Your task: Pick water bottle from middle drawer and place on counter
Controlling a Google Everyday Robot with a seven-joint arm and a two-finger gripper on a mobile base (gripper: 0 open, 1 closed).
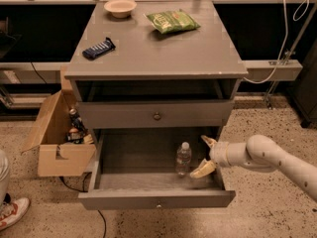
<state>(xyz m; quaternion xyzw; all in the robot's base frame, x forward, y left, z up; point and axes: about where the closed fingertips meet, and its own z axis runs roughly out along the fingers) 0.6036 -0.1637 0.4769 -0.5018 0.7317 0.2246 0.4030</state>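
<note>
The water bottle (183, 158), clear with a white cap, stands upright in the right half of the open middle drawer (156, 198). My gripper (205, 155) is inside the drawer just right of the bottle, open, with one yellowish finger behind and one in front, a small gap from the bottle. The white arm reaches in from the lower right. The grey counter (163, 48) tops the cabinet above.
On the counter lie a bowl (121, 7), a green chip bag (173, 21) and a dark snack bar (99, 48). A shut drawer with a brass knob (156, 116) is above the open one. A cardboard box (57, 133) stands left of the cabinet. A shoe (12, 213) is at the lower left.
</note>
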